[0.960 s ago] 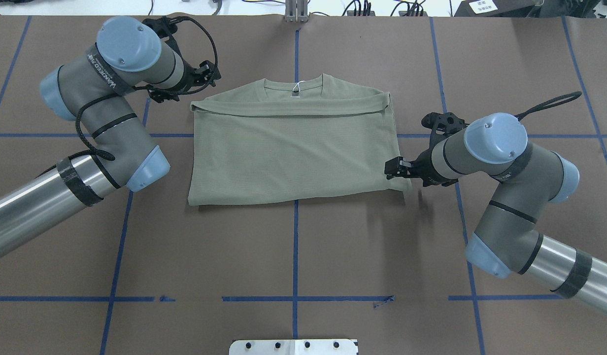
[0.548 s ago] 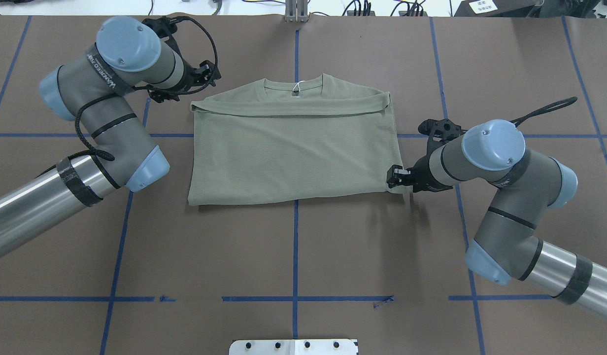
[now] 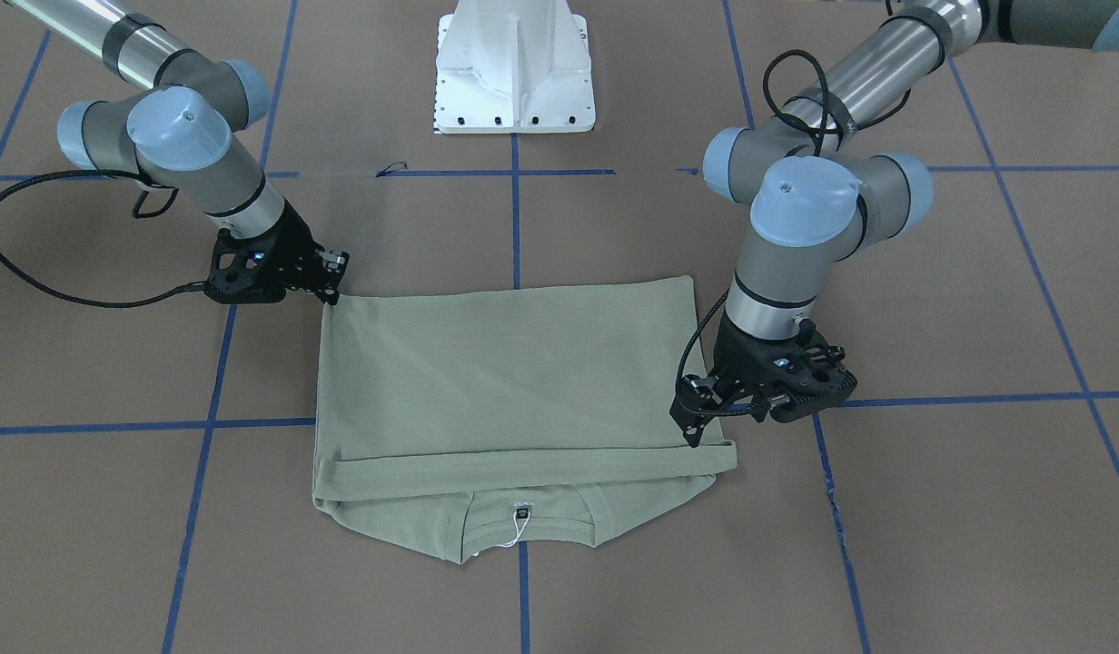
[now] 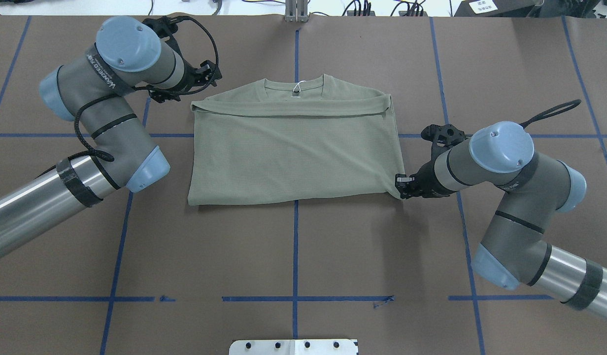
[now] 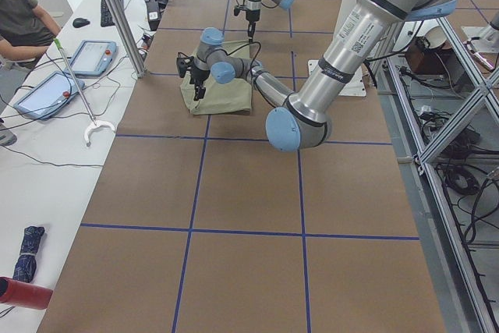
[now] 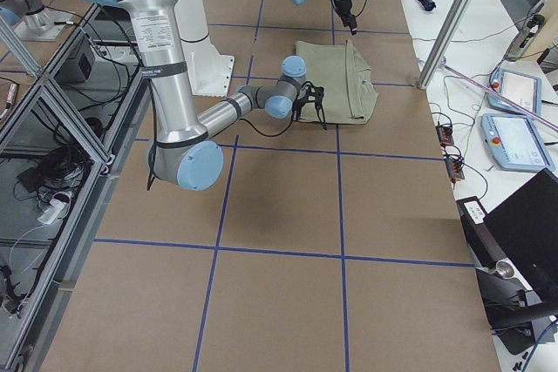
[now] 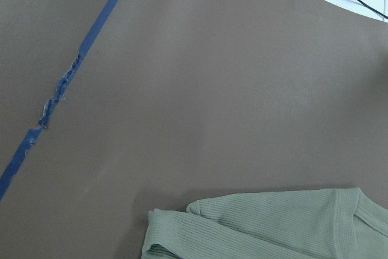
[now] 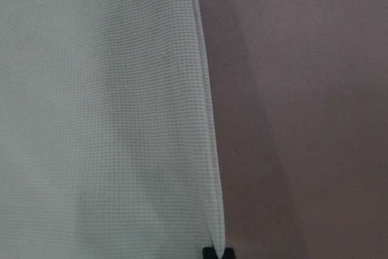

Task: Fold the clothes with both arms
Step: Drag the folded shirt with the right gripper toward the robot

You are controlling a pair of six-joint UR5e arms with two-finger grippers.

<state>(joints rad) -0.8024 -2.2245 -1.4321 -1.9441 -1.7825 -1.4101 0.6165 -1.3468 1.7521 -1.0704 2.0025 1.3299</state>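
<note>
Across the brown table (image 4: 293,256), taped into squares by blue lines (image 4: 294,246), the sage-green shirt (image 4: 293,153) lay flat at the middle. It was folded into a rectangle, with its ribbed neck toward the edge far from the robot and a folded band running just below the neck. The right arm (image 4: 500,153) reached in low to the shirt's near right corner, and the left arm (image 4: 111,98) bent toward its far left corner. The right gripper (image 4: 401,190) sat at that near corner, touching the cloth. The right wrist view (the only one close enough) showed the shirt's side edge running straight into the black fingertips (image 8: 216,252), which were pressed together on the fabric. The left gripper (image 4: 209,73) stood just beside the far left corner in the overhead view, while the front-facing view set it over the end of the folded band. Its fingers were spread. The left wrist view showed only that corner of the shirt and bare table. A white hang tag (image 3: 520,518) lay at the neck, clearest from the front-facing camera.
</note>
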